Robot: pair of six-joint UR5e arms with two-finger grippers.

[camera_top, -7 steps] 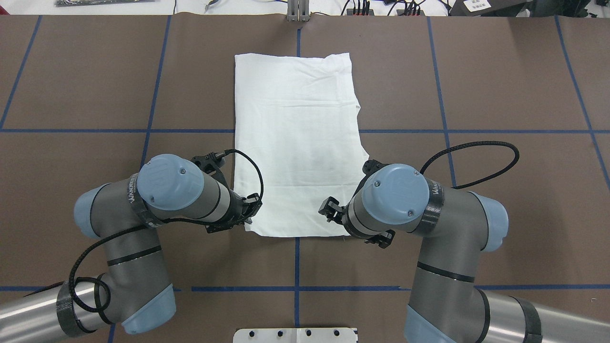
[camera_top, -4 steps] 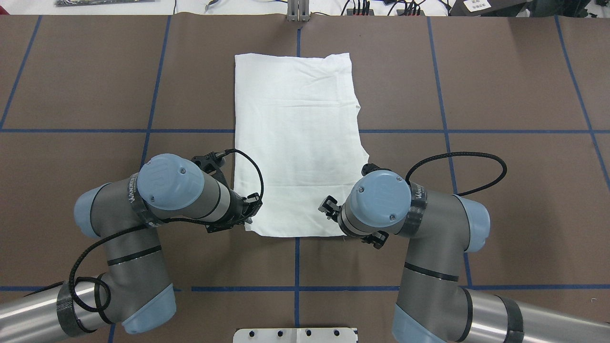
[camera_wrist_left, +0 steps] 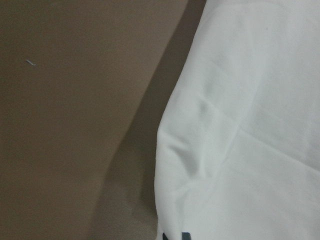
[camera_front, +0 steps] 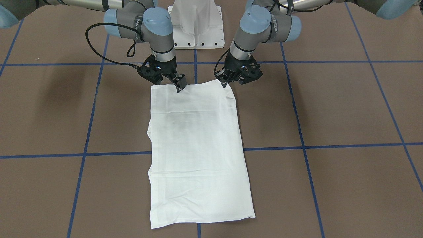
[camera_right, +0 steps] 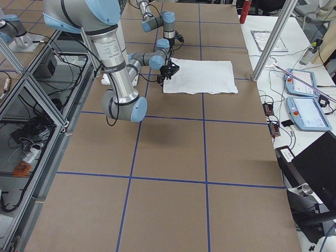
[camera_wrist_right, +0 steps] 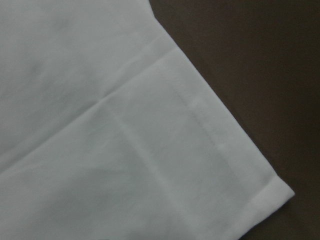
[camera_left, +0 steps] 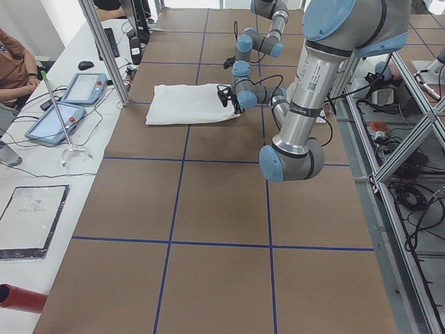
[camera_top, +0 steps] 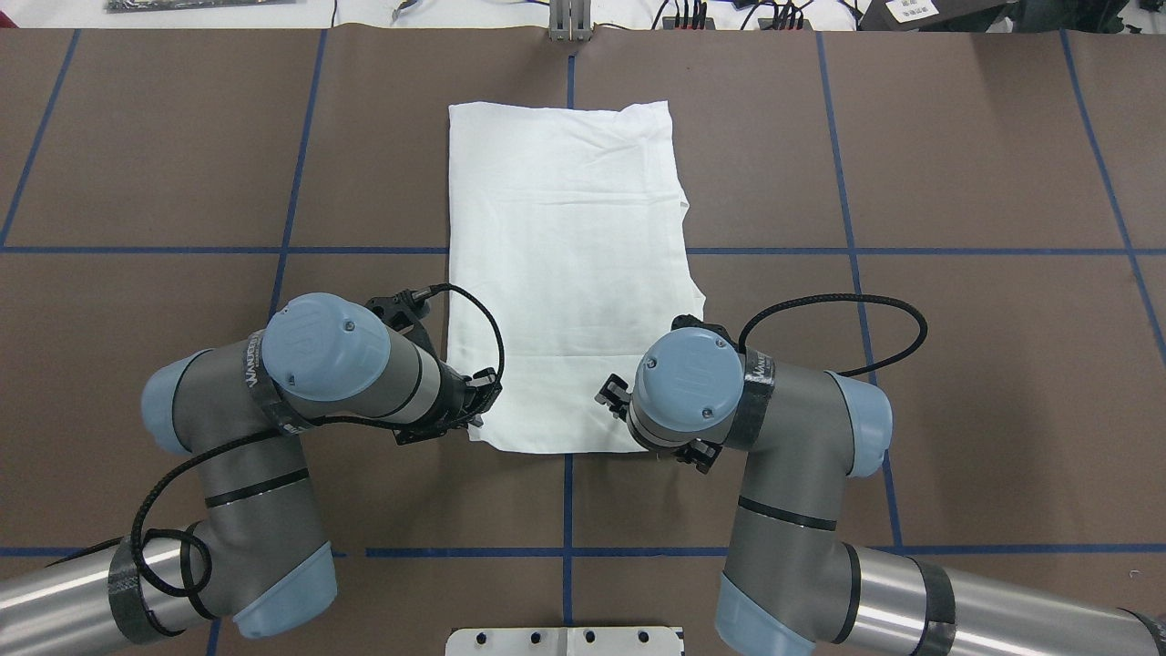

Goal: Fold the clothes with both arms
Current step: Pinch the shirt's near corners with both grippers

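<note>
We are sliding our right claw (camera_front: 180,86) inward along the near hem of the white shirt (camera_front: 195,148), while our left claw (camera_front: 225,82) is staying at its corner, so both are getting ready to lift. The thin, soft cloth is lying flat, stretching away from both claws in a long rectangle. We are not seeing whether either claw is pinching yet

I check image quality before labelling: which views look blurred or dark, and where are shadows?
Left wrist-mounted view: dim and soft, the white thin-fabric shirt casting a dark shadow band on the brown table surface. Right wrist-mounted view: slightly soft, hem stitching readable, table nearly black. Exterior front-facing view: sharp, faint broad shadows on the table. Overhead exterior view: sharp, evenly lit.
</note>
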